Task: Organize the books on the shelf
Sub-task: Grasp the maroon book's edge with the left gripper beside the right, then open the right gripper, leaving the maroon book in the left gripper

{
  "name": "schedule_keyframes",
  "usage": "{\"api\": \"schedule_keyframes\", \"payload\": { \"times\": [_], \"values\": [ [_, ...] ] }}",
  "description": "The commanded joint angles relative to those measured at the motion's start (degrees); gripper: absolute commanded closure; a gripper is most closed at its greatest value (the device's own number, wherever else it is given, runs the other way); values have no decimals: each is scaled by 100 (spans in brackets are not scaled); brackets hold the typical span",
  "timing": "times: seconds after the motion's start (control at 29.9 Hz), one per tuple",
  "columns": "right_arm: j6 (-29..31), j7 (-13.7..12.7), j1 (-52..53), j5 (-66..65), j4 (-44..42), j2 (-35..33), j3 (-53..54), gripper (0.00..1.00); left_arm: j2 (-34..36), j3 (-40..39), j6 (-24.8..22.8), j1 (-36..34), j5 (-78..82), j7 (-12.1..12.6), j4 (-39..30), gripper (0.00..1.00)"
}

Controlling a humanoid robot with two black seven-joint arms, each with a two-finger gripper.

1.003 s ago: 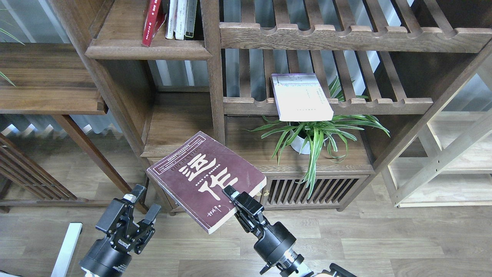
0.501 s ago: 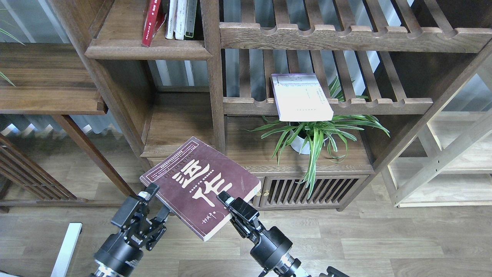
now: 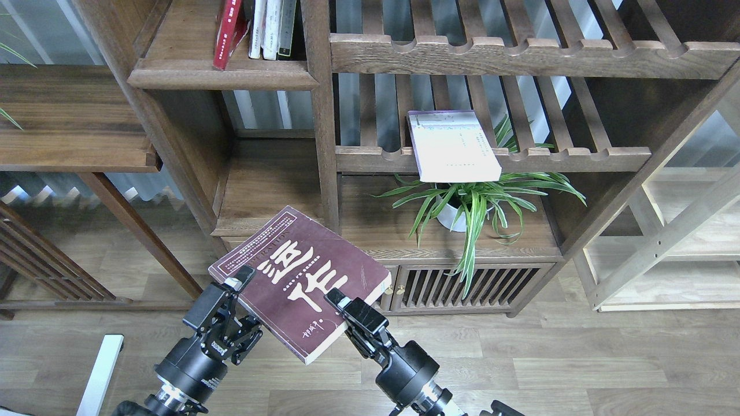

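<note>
Handover step in hand: right gripper (image 3: 340,305) jaws clamp the dark maroon paperback (image 3: 298,281), held low before the bookcase; left gripper (image 3: 241,305) jaws open around its left edge. Next move calls for closing, then shelving on the solid dark-brown shelf (image 3: 222,75).

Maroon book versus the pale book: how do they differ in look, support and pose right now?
The maroon book has a dark cover with large white characters; the pale book is lavender-white with small print. The maroon book is held in the air by the right claw, with the left claw at its left edge; the pale book lies on a slatted rack, overhanging the front rail above the plant. Both lie cover-up.
</note>
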Motion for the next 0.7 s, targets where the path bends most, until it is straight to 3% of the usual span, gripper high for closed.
{"api": "schedule_keyframes", "payload": {
  "times": [0.0, 0.27, 0.53, 0.67],
  "values": [
    [0, 0, 0, 0, 0, 0, 0, 85, -20, 29, 0, -26, 40, 0, 170, 1],
    [0, -1, 0, 0, 0, 0, 0, 85, -2, 73, 0, -105, 58, 0, 188, 5],
    [0, 0, 0, 0, 0, 0, 0, 84, -20, 73, 0, -113, 40, 0, 153, 43],
    [0, 0, 0, -8, 0, 0, -17, 84, -11, 143, 0, -105, 40, 0, 118, 56]
  ]
}}
